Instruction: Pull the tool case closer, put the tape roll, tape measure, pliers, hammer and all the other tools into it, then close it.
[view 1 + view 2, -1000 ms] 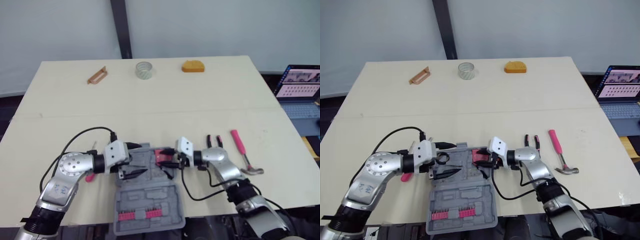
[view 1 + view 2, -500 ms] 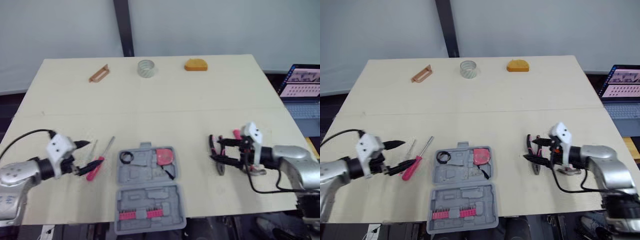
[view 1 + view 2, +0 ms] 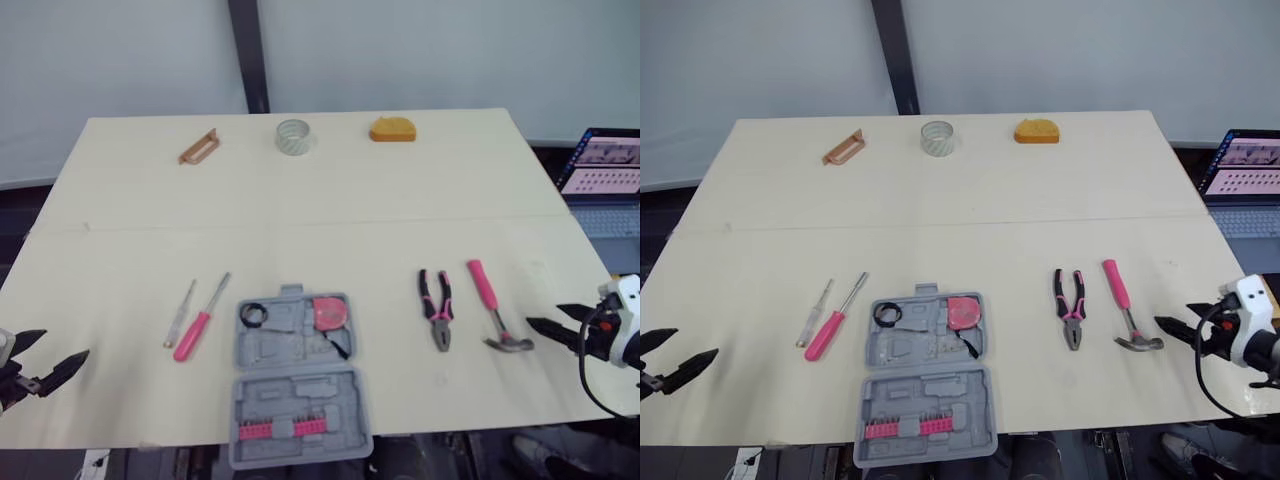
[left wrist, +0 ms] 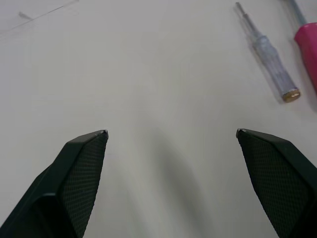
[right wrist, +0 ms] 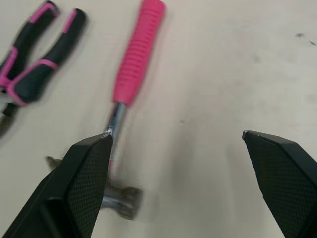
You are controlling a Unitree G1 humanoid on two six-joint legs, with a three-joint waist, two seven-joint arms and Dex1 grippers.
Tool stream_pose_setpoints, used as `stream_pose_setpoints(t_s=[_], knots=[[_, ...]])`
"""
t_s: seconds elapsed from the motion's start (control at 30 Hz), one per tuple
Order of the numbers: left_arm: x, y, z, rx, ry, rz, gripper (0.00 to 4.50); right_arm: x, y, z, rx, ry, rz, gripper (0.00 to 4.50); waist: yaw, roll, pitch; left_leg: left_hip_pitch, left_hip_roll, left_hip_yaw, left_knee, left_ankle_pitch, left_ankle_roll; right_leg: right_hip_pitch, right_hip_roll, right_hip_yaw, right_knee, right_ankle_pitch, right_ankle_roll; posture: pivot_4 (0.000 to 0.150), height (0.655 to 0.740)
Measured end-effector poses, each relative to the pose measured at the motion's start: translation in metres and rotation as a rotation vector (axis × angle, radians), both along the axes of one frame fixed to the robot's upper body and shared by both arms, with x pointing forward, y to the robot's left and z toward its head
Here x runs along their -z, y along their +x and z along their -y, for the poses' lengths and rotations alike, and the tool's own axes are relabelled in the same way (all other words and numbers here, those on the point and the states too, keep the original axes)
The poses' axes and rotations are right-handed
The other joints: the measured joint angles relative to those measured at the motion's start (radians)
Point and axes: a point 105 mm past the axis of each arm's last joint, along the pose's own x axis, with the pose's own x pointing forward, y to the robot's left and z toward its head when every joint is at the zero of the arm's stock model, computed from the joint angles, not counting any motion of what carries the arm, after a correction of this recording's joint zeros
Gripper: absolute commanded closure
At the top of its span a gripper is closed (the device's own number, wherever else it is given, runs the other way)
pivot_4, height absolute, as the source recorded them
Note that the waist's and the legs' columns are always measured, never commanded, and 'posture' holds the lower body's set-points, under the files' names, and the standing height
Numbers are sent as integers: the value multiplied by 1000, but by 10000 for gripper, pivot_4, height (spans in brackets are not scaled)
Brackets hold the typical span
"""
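Note:
The grey tool case [image 3: 297,375] lies open near the table's front edge, with a pink tape measure [image 3: 327,311] and a black ring [image 3: 253,314] in its far half. Right of it lie the pink-handled pliers [image 3: 437,308] and the pink hammer [image 3: 490,305]. To its left are a pink screwdriver [image 3: 198,325] and a clear-handled one [image 3: 180,313]. A clear glass [image 3: 292,136] stands at the far edge. My left gripper [image 3: 62,345] hovers open and empty at the table's left edge. At the right edge, beyond the hammer [image 5: 136,59], my right gripper [image 3: 543,315] is open and empty.
An orange object [image 3: 391,130] and a brown wooden piece [image 3: 197,148] lie at the far edge beside the clear glass. A laptop [image 3: 605,165] sits off the table to the right. The cream table [image 3: 300,220] is bare across its middle.
Both grippers have drawn outward from the case to the table's left and right edges, holding nothing. The tools and the case lie as before.

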Motion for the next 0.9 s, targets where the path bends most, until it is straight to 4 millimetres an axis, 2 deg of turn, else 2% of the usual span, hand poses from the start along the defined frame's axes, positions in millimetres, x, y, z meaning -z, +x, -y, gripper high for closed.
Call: stream_pose_setpoints(t_s=[0.13, 0.5, 0.7, 0.9], knots=[[3, -2, -5, -26, 3, 10, 0, 5, -3, 10, 35, -10, -4, 777, -6, 0, 0, 0, 1, 1, 0, 0, 0, 0, 0, 0, 0, 0, 0, 1500, 7400], [7, 0, -3, -26, -3, 23, 0, 8, -3, 16, 47, -29, 5, 777, -24, 0, 0, 0, 3, 1, 0, -1, -1, 0, 2, 0, 0, 0, 0, 1500, 7400], [10, 6, 7, -1, -15, 26, 0, 2, 2, 13, 34, -30, 29, 777, -23, 0, 0, 0, 4, 2, 0, -1, -1, -1, 3, 1, 0, 0, 0, 1500, 7400], [11, 20, 39, 77, -53, 47, 0, -12, 9, -1, -35, -23, 63, 777, -21, 0, 0, 0, 4, 2, 0, -1, -1, 0, 3, 1, 0, 0, 0, 1500, 7400]])
